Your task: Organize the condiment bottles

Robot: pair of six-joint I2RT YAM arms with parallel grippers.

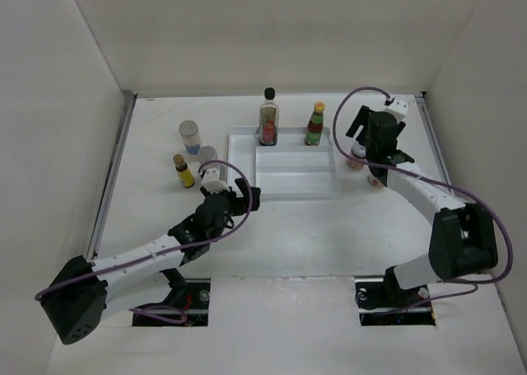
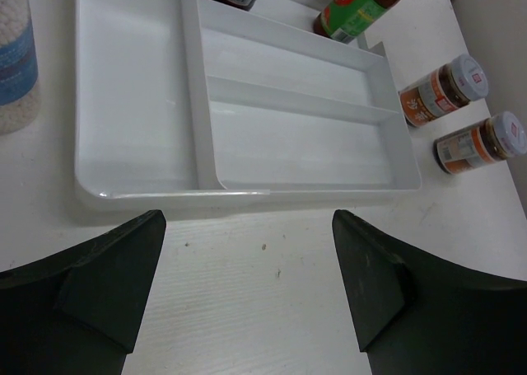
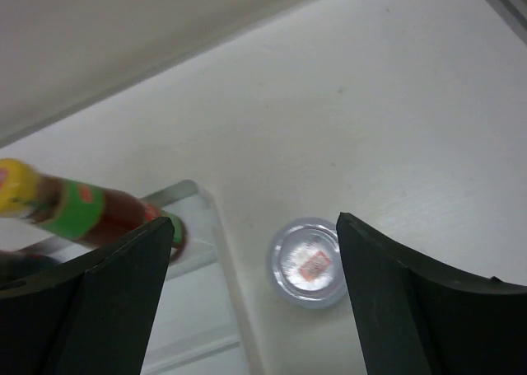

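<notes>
- The left gripper (image 2: 247, 218) is held low over the table (image 1: 288, 243), just short of the near edge of the white divided tray (image 2: 247, 195). Its fingers are spread wide and nothing is held between them.
- The tiny yellow bottle (image 1: 183, 171) is seen upright on the table, left of the tray and apart from it.
- The nearer grey-lidded jar (image 1: 206, 156) is placed just beside the tray's left edge. The farther grey-lidded jar (image 1: 189, 134) is set a little behind it.
- The nearer reddish jar (image 2: 482, 142) and the farther reddish jar (image 2: 445, 91), both pale-lidded, are found on the table to the right of the tray, outside it.
- The right gripper (image 3: 255, 220) is positioned above the farther reddish jar. Its fingers are parted wider than the lid, no contact with the jar is seen, and nothing is gripped.
- The black-capped clear bottle (image 1: 268, 118) and the yellow-capped sauce bottle (image 1: 315, 124) are stood upright in the tray's far compartment, well apart from each other.
</notes>
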